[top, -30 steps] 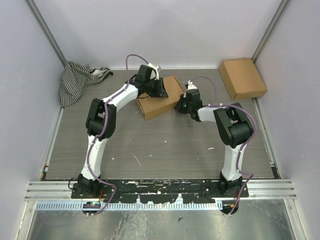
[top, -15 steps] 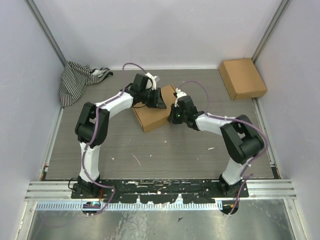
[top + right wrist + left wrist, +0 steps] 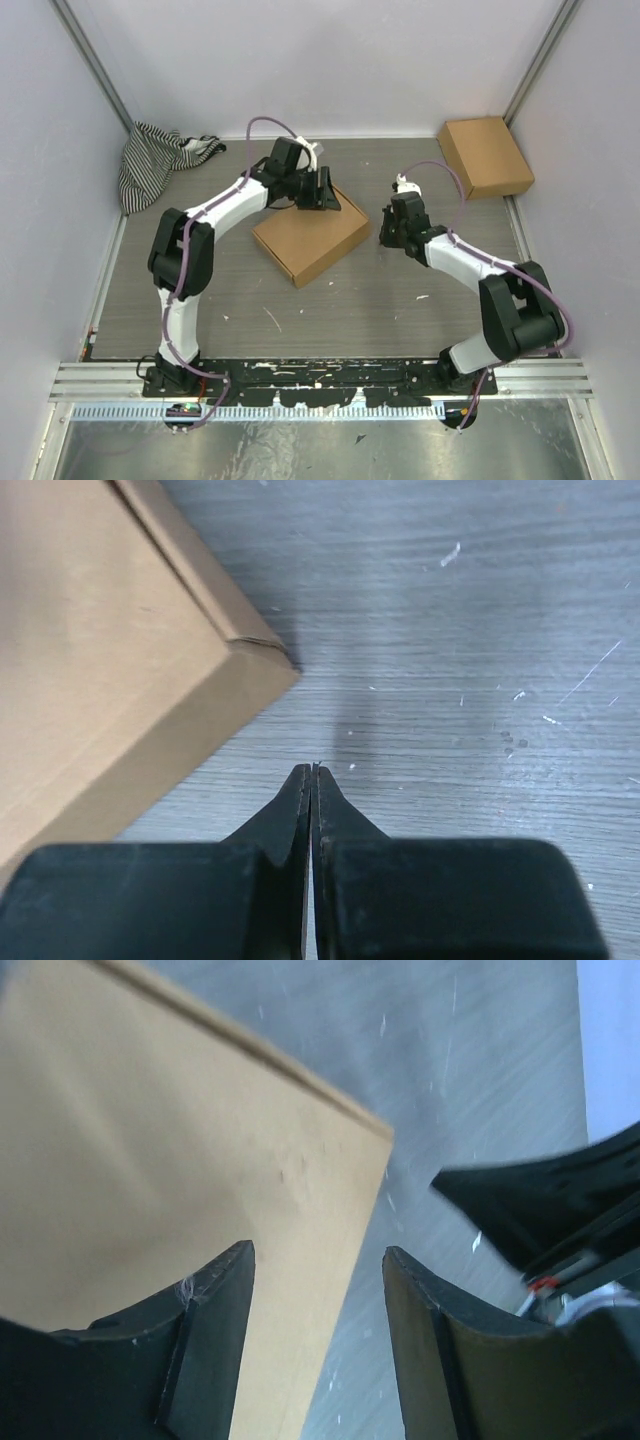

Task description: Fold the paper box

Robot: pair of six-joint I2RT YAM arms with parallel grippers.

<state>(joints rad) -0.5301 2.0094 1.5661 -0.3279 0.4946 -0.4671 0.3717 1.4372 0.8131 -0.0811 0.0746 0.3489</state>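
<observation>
Top external: folded box [image 3: 310, 237] on bench [image 3: 300, 310]; left gripper [image 3: 318, 1255] spread over its far edge; right gripper [image 3: 312, 770] closed, empty, beside corner

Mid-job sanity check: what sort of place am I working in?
Probably a robot test cell: plain white walls box in a scuffed grey table, and a metal mounting rail runs along its near edge.

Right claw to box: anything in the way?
Nothing visible. The right claw is shut and sits just off a corner of the box, with only bare table between them. The left claw is open over the box's edge, not in that gap.
</observation>
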